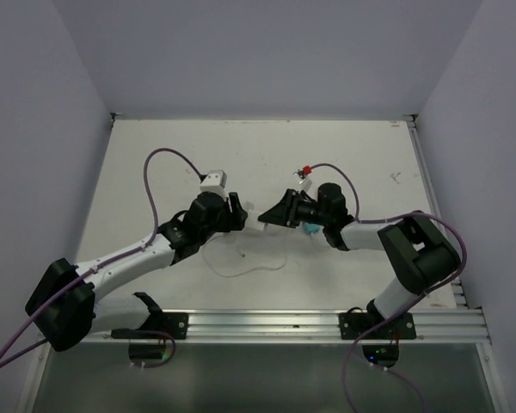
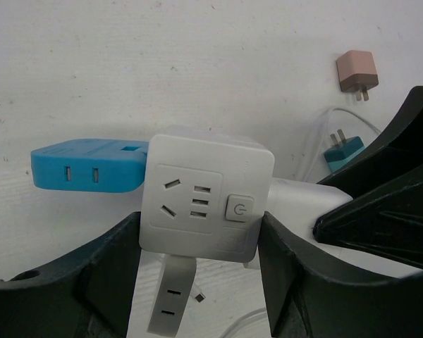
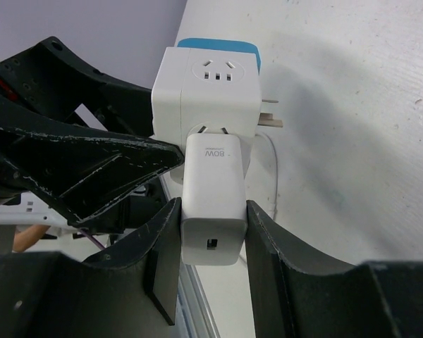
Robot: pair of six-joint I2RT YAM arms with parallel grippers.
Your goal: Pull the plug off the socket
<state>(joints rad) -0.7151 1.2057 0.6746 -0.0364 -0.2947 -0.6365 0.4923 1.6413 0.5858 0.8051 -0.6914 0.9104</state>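
Observation:
A white cube socket (image 2: 206,193) with a power button is held off the table between my left gripper's (image 2: 201,243) black fingers (image 2: 106,271). A white 80W charger plug (image 3: 213,193) sits with its top end against the socket's (image 3: 206,91) lower face. My right gripper (image 3: 211,239) is shut on the charger's sides. In the left wrist view the charger (image 2: 296,193) sticks out of the socket's right side. In the top view the left gripper (image 1: 239,215) and right gripper (image 1: 268,219) meet tip to tip at mid-table.
A blue adapter (image 2: 88,167) is attached to the socket opposite the charger. A pink plug (image 2: 357,72) and a teal plug (image 2: 338,151) with a thin white cable lie to the right. A grey slotted piece (image 2: 170,289) lies below the socket.

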